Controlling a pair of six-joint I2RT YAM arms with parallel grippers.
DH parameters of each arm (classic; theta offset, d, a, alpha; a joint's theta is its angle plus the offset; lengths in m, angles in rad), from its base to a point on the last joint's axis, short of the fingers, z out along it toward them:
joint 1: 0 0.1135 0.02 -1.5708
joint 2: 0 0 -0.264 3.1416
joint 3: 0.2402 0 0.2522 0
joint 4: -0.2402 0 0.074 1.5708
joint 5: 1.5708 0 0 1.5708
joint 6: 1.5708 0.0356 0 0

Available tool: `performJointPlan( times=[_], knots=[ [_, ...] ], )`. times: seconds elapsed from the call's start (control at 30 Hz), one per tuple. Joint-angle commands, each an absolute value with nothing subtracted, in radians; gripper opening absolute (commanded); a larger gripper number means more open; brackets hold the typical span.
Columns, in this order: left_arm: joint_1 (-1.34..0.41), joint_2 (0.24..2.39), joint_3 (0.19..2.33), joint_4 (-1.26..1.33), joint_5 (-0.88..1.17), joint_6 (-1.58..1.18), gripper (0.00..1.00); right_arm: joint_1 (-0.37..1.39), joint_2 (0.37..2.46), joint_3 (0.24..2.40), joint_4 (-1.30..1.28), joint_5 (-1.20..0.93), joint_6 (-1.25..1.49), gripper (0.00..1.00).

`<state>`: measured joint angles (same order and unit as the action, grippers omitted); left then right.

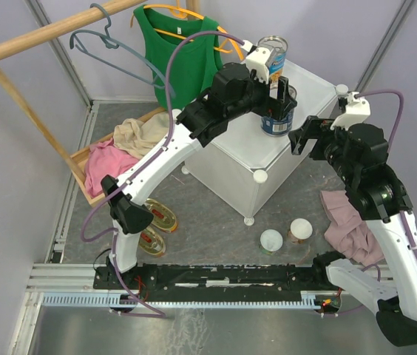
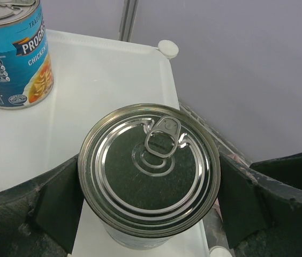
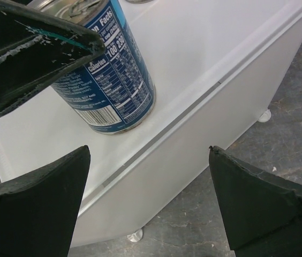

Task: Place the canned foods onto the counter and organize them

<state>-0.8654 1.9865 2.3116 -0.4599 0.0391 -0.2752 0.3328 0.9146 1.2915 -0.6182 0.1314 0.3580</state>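
Note:
A tall blue-label can (image 1: 278,112) stands on the white counter (image 1: 244,155) near its right front edge. My left gripper (image 1: 279,95) is shut on it; in the left wrist view both pads touch the sides of this can (image 2: 149,166). The second tall can (image 1: 273,55) stands at the counter's back corner, and it also shows in the left wrist view (image 2: 13,53). My right gripper (image 1: 306,139) is open and empty beside the counter's right edge (image 3: 194,107), facing the held can (image 3: 108,80). Two white-lidded cans (image 1: 271,240) (image 1: 301,229) and two gold oval tins (image 1: 163,214) (image 1: 151,241) lie on the floor.
A wooden tray of clothes (image 1: 116,151) sits left of the counter. A green top (image 1: 179,55) hangs on a wooden rail with empty hangers behind. A pink cloth (image 1: 349,225) lies on the floor under the right arm.

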Motion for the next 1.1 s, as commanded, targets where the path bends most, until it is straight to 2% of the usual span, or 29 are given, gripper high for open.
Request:
performJointPlan(
  times=[0.0,0.03,0.1,0.13,0.27,0.37,1.07],
  knots=[
    [-0.87,1.907,2.292,-0.292,0.083,-0.304,0.61,0.337,0.916,1.282,-0.541,0.086,0.35,1.0],
    [-0.871,1.904,2.287,-0.292,0.084,-0.303,0.64,0.337,0.918,1.278,-0.533,0.078,0.353,0.99],
    [-0.871,1.9,2.281,-0.293,0.086,-0.302,0.77,0.337,0.927,1.276,-0.522,0.064,0.355,0.99],
    [-0.871,1.898,2.278,-0.293,0.089,-0.302,0.8,0.337,0.929,1.274,-0.516,0.055,0.356,0.99],
    [-0.871,1.896,2.273,-0.297,0.116,-0.309,0.81,0.337,0.933,1.255,-0.476,0.035,0.352,0.99],
    [-0.873,1.893,2.265,-0.296,0.127,-0.315,0.87,0.337,0.945,1.25,-0.45,0.009,0.337,0.99],
    [-0.875,1.9,2.265,-0.305,0.176,-0.352,0.89,0.339,0.97,1.063,-0.084,-0.074,0.259,0.99]
  ],
)
